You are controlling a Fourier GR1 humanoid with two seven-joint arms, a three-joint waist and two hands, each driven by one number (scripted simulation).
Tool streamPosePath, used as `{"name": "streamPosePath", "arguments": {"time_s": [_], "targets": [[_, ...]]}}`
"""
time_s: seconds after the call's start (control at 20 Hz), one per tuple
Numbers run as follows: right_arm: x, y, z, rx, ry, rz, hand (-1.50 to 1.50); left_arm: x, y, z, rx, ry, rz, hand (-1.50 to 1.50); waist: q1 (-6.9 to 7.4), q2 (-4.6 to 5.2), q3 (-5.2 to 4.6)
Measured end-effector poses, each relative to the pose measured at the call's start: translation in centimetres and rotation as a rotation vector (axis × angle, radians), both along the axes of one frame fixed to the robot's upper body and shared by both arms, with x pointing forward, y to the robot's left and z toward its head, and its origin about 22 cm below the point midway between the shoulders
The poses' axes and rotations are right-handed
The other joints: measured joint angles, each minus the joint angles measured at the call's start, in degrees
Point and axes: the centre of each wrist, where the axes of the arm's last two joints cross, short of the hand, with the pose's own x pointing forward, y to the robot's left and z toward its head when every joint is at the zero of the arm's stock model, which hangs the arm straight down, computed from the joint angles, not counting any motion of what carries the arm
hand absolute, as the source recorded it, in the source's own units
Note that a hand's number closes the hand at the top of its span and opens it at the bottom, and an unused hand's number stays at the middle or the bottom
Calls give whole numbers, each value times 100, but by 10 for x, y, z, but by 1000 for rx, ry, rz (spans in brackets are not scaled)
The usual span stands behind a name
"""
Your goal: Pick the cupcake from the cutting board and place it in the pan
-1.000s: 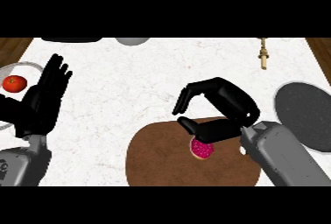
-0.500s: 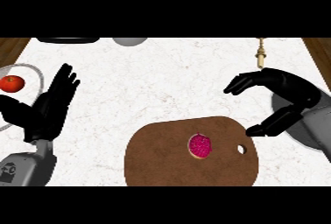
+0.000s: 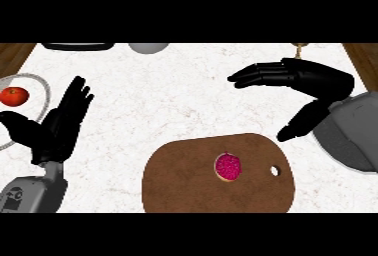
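A cupcake (image 3: 229, 166) with pink frosting sits on the round brown cutting board (image 3: 184, 185) at the lower middle of the head view. Nothing touches it. My right hand (image 3: 314, 82) hovers up and to the right of the board, well away from the cupcake, fingers stretched leftward and thumb pointing down, holding nothing. At the left my left hand (image 3: 55, 127) rests open with its fingers up. I see part of a grey pan beside my right forearm (image 3: 354, 135), which fills the right edge.
At the left edge a white-rimmed plate (image 3: 46, 90) holds a red apple (image 3: 15, 95), partly behind my left hand. A dark object (image 3: 77, 46) and a grey bowl (image 3: 148, 47) sit at the counter's far edge. A small wooden item (image 3: 299, 49) lies top right.
My right hand was down at the cupcake a second ago; it has lifted away up and to the right with nothing in it. The cupcake stays on the board. The left hand barely moved.
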Motion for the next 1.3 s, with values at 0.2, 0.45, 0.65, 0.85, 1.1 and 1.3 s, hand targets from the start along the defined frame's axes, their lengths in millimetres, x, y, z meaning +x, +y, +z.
{"name": "streamPosePath", "arguments": {"time_s": [0.2,0.45,0.65,0.85,1.1,1.3], "targets": [[0,29,7,-132,-93,51,-150,-5,4,-4,2,0,2,0,-14,-13,-4],[-11,65,7,-342,-159,128,-150,-3,3,-1,1,0,14,0,-80,-30,-6],[-19,73,0,-545,-197,161,-150,-2,7,-3,4,2,14,0,-98,-29,-7],[-31,76,-1,-644,-235,191,-150,-12,8,-4,1,6,14,0,-117,-39,-4],[-48,75,-5,-712,-326,210,-150,-9,14,-4,1,5,20,0,-153,-39,-3],[-63,75,-9,-739,-407,199,-150,-1,9,-2,-1,5,29,0,-173,-39,-2]]}}
